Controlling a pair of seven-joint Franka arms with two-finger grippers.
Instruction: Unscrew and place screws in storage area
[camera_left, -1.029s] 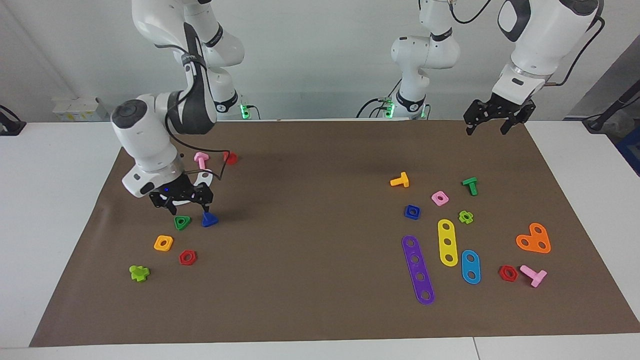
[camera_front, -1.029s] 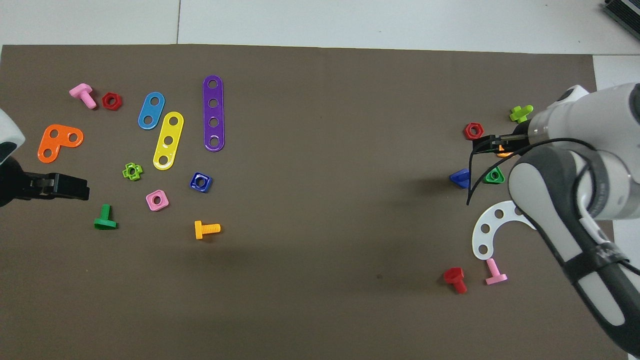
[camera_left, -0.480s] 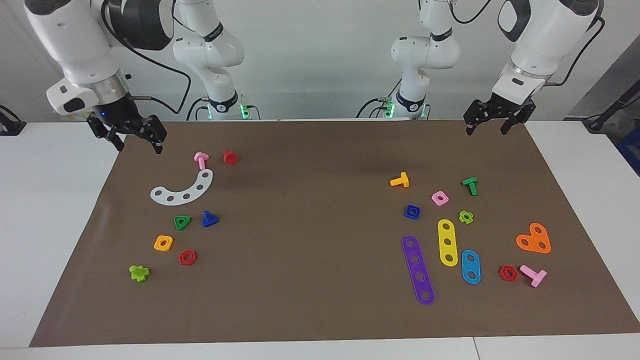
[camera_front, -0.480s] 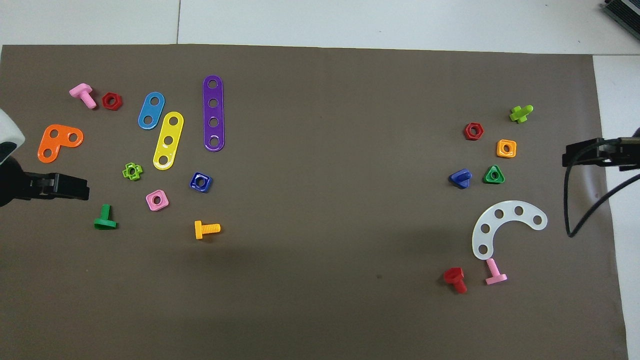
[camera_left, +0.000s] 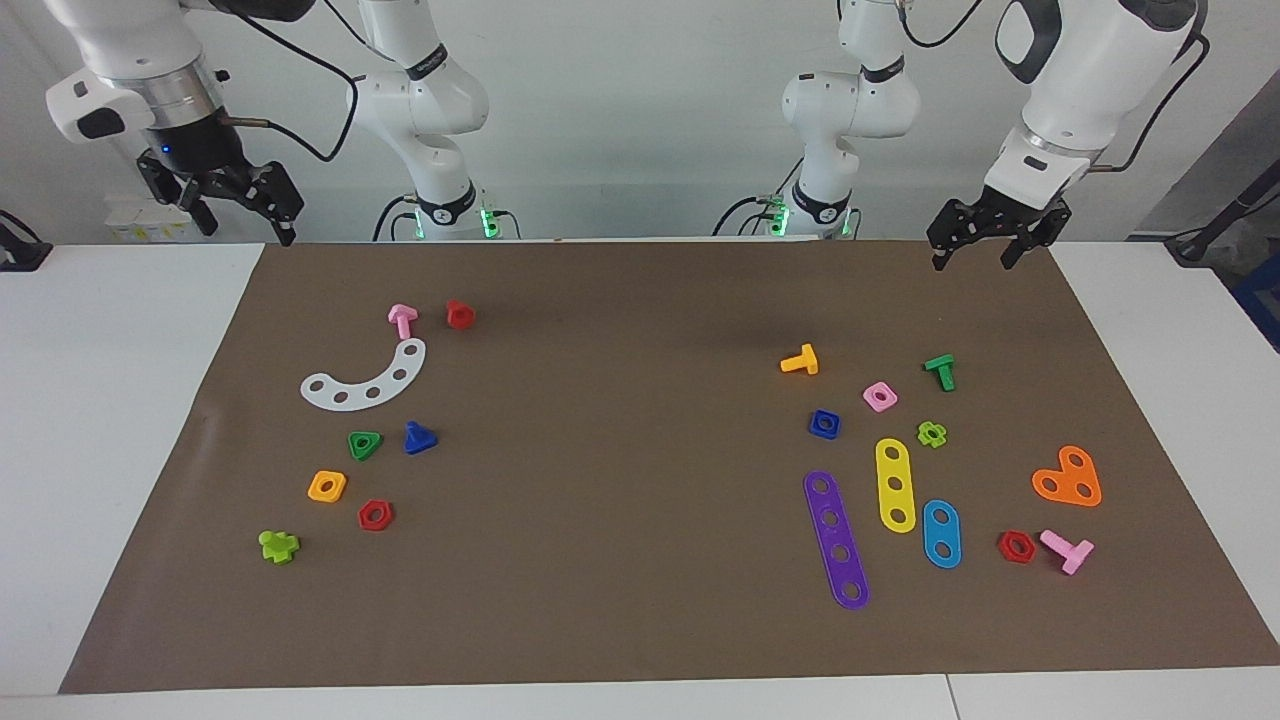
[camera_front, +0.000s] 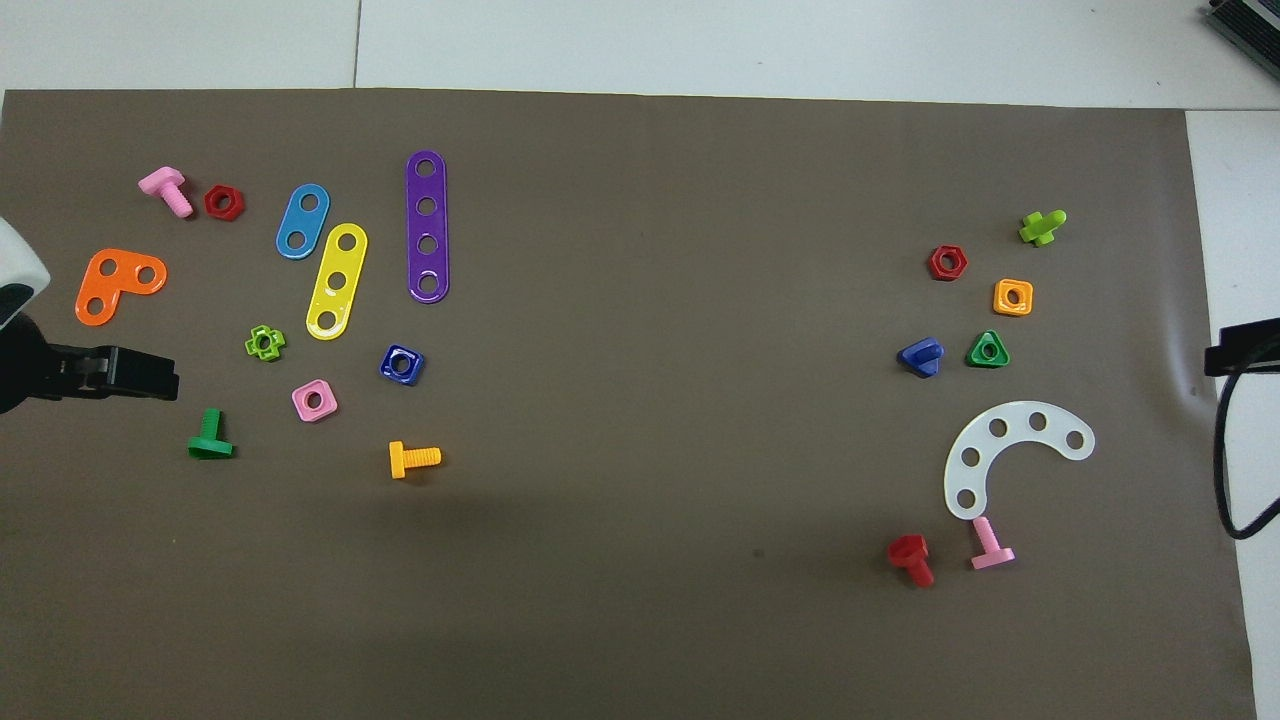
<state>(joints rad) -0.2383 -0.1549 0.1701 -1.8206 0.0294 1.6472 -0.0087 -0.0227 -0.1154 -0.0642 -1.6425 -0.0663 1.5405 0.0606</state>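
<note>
The blue screw (camera_left: 419, 438) (camera_front: 921, 356) lies loose on the brown mat, beside the green triangular nut (camera_left: 364, 444) (camera_front: 988, 350). Around them is the storage area (camera_left: 400, 480) (camera_front: 975, 400), with the white curved strip (camera_left: 365, 382) (camera_front: 1012, 447), orange square nut (camera_left: 327, 486) and red hexagonal nut (camera_left: 375, 515). My right gripper (camera_left: 245, 222) (camera_front: 1240, 357) hangs open and empty, high over the mat's edge at the right arm's end. My left gripper (camera_left: 973, 260) (camera_front: 140, 372) waits open over the mat's edge at the left arm's end.
A pink bolt (camera_left: 402, 320), a red bolt (camera_left: 460, 314) and a lime cross bolt (camera_left: 279, 546) lie around the storage area. Toward the left arm's end lie purple (camera_left: 836, 539), yellow (camera_left: 895, 484) and blue (camera_left: 941, 533) strips, an orange plate (camera_left: 1069, 478), several nuts and bolts.
My right gripper has risen from just above the blue screw and drawn back toward its end of the table, empty. The screw stays on the mat. The left arm has not moved.
</note>
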